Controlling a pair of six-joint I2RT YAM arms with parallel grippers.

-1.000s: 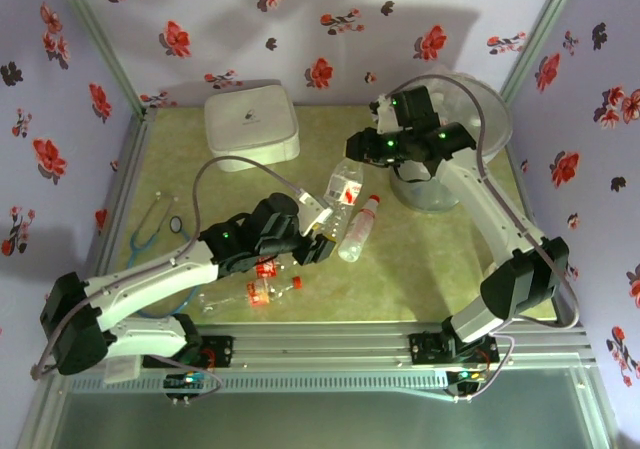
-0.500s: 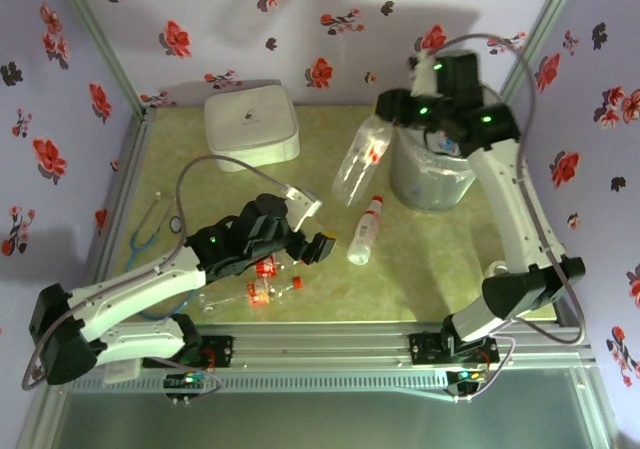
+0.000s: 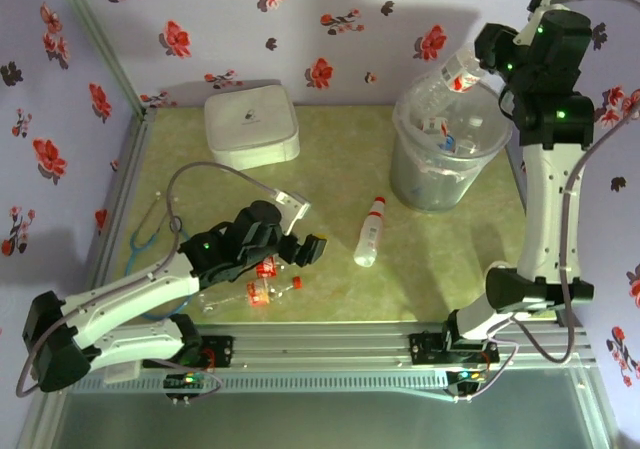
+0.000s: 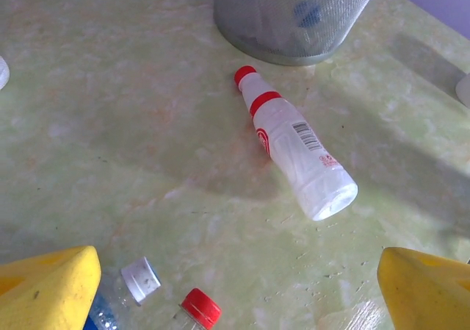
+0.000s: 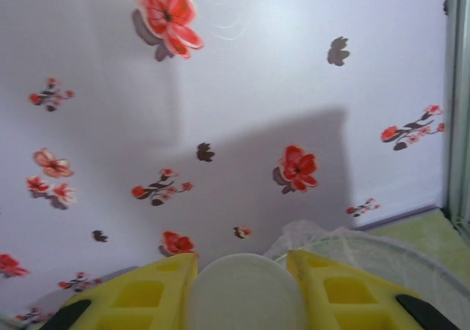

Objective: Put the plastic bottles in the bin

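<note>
Top view, upper right: right gripper (image 3: 487, 57) pinching a bottle (image 3: 455, 71) tilted over the bin (image 3: 420, 184). Its wrist view shows yellow fingers (image 5: 132, 293) clamped on the bottle's white cap (label hidden there). Left gripper (image 3: 308, 249) is lower centre, spread wide. Its wrist view shows a red-capped bottle (image 4: 297, 150) lying near the bin and two more bottles (image 4: 139, 280) at lower left.

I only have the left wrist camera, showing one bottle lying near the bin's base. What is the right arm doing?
Observer: The right gripper is shut on a clear bottle, holding it tilted above the rim of the bin.
Operator: Anything in the bin?
Observer: Yes, the top view shows bottles inside, with red and blue labels.
Operator: What's behind my arm's left side?
Observer: A white box sits near the back wall, apart from every bottle.
</note>
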